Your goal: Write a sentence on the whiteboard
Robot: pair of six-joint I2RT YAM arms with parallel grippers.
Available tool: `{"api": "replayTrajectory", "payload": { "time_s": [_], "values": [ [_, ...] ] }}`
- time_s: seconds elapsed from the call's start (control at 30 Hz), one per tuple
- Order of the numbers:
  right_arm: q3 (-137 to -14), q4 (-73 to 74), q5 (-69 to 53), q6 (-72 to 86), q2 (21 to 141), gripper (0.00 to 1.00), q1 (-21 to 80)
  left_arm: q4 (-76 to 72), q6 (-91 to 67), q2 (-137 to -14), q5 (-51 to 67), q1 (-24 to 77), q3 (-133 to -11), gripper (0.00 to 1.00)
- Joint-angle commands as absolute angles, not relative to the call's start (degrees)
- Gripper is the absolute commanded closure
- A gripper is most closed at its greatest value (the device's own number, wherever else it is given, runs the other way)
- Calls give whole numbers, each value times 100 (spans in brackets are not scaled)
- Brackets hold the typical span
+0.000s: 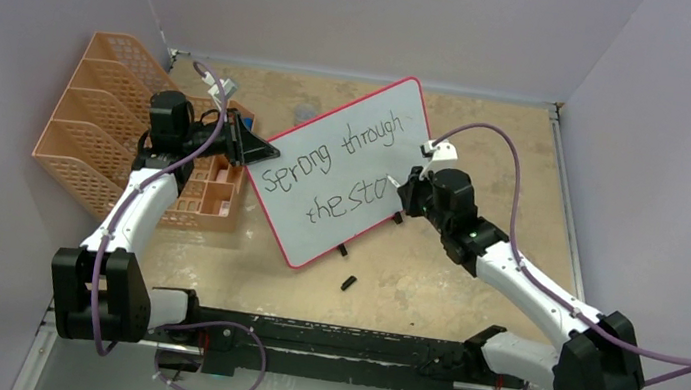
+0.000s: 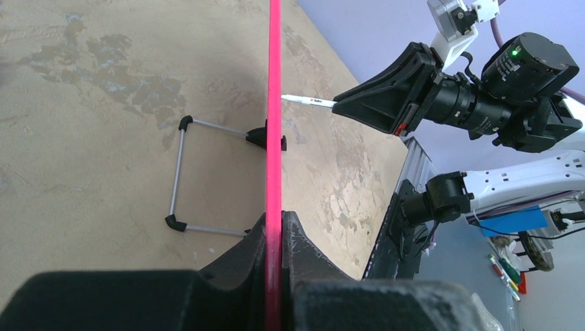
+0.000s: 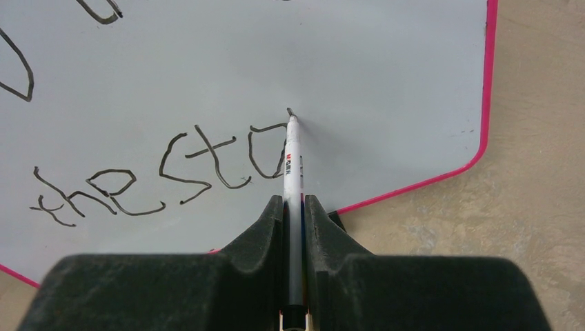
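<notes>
White marker [image 3: 293,162], pinched tight in my right hand [image 3: 294,203], touches the whiteboard [image 3: 386,83]; my left hand [image 2: 274,227] clamps its pink frame [image 2: 274,103].

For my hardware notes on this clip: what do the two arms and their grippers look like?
The left arm and right arm have white links with bulky black joints. The left gripper and right gripper have black, matte, wedge-shaped fingers. A purple cable runs along each arm to a white wrist mount. A green light shows on the right wrist.
</notes>
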State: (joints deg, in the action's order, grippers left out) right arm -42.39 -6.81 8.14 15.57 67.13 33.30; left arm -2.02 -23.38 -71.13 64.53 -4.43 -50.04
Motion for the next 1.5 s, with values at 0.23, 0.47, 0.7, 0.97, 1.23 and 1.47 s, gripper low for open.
{"api": "replayTrajectory", "payload": {
  "time_s": [0.23, 0.47, 0.7, 0.97, 1.23, 1.47],
  "values": [
    [-4296, -327, 984, 1831, 6788, 100, 3288, -457, -2162, -6979, 6517, -501, -5155, 100],
    [-4377, -214, 929, 1919, 6925, 100, 3287, -432, -2145, -6968, 6478, -501, -5165, 100],
    [-4404, -179, 859, 1925, 6924, 100, 3288, -431, -2145, -6984, 6494, -501, -5162, 100],
    [-4535, -351, 768, 1793, 6863, 100, 3292, -439, -2145, -7002, 6512, -501, -5166, 100],
    [-4676, -319, 828, 1741, 6610, 100, 3287, -432, -2144, -7005, 6504, -501, -5176, 100],
    [-4734, -333, 828, 1723, 6607, 100, 3287, -432, -2145, -7006, 6499, -501, -5171, 100]
  ]
}}
